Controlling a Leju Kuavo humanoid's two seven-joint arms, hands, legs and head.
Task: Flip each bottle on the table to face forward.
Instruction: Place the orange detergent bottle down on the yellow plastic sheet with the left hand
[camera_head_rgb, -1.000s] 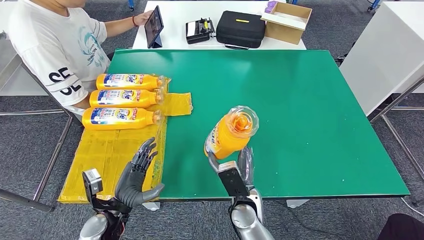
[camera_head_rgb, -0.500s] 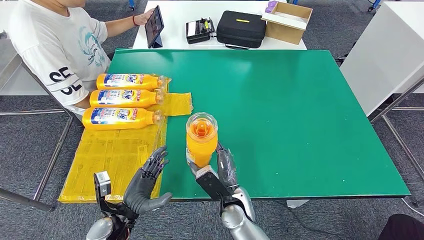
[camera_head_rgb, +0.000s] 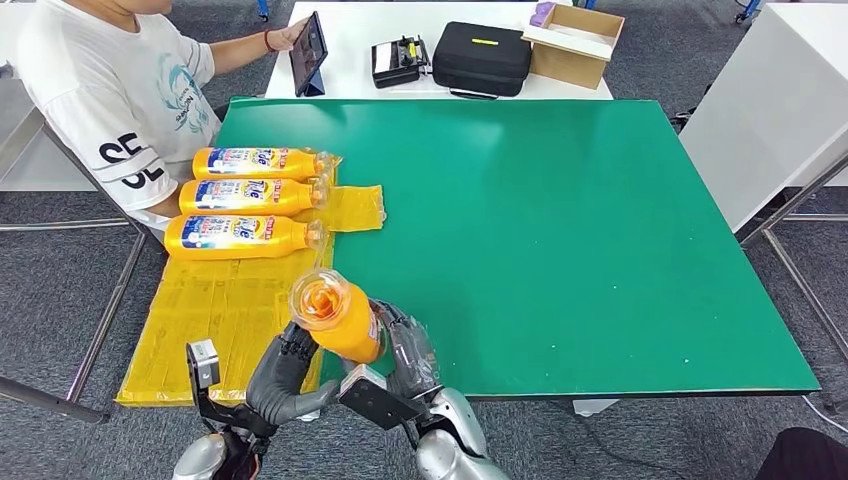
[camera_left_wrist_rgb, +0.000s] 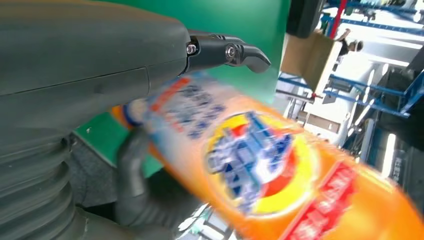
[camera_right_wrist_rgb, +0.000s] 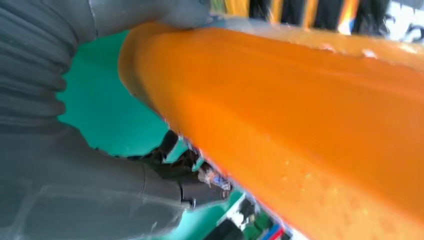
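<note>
1. The orange bottle (camera_head_rgb: 335, 316) hides little of the left hand (camera_head_rgb: 283, 372); its fingers (camera_left_wrist_rgb: 227, 50) are open, not gripping the bottle.
2. The right hand (camera_head_rgb: 400, 350) grips the bottle, fingers wrapped around its body, cap end tilted up past the fingertips.
3. Three bottles (camera_head_rgb: 240, 195) lie beyond the fingers on yellow sheeting (camera_head_rgb: 215, 310).

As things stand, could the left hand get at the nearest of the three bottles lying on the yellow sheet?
Probably not yet: the left hand is against the held bottle, which the right hand grips. Otherwise the nearest lying bottle is unobstructed.
</note>
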